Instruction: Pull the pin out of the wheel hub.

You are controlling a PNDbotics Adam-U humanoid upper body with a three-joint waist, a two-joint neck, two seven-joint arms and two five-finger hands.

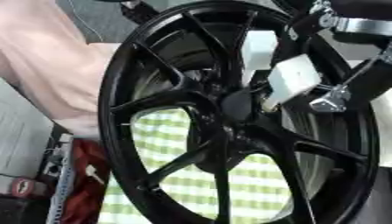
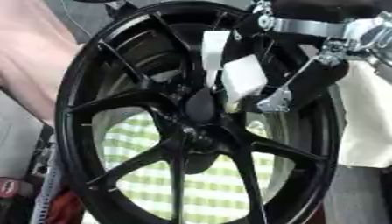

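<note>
Right robot hand [image 2: 253, 83] reaches in from upper right, down to the wheel hub [image 2: 201, 107]; can't tell whether its fingers are closed or what they hold. Black wheel [image 1: 237, 113] lies flat, filling both views, spoked face toward camera, axle pointing at the viewer. The pin can't be made out.

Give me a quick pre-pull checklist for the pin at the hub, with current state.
1. Wheel lying flat and in view: ok, black rim fills both views.
2. Right hand at the hub: ok, it reaches in from the upper right, white pads beside the centre.
3. Pin visible: cannot tell, nothing at the hub reads clearly as a pin.
4. Fingers closed on the pin: cannot tell, contact is hidden.
5. Left hand steadying the wheel: not ok, it shows in neither view.
6. Pull path clear: cannot tell, spokes crowd the hand.
</note>
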